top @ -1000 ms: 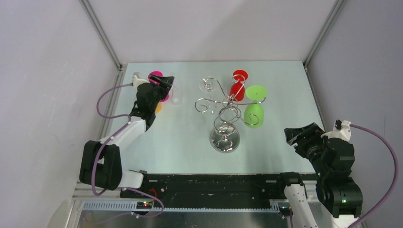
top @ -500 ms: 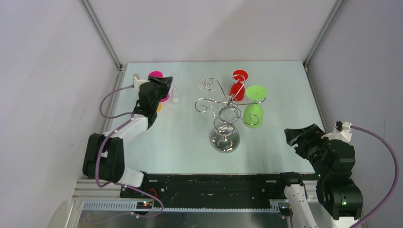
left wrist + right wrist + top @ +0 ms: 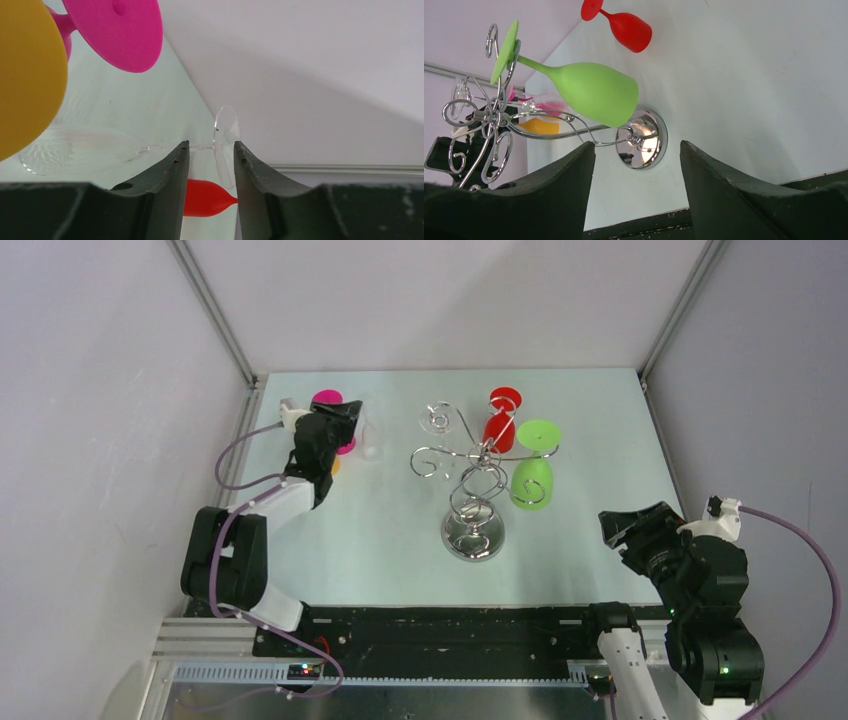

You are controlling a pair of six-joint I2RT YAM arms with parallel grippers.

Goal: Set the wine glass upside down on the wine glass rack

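Pale green table [image 3: 380, 540], white walls [image 3: 440, 300] (matte, evenly lit), aluminium corner posts [image 3: 217, 315].

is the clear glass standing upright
No, the clear glass stands upside down on the table, foot end toward the left gripper.

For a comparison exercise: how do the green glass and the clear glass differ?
The green glass is opaque; the clear glass is see-through. The green glass hangs upside down on the rack; the clear glass stands upside down on the table. The left gripper straddles the clear glass's foot; none touches the green glass. Both have bowl, stem and round foot.
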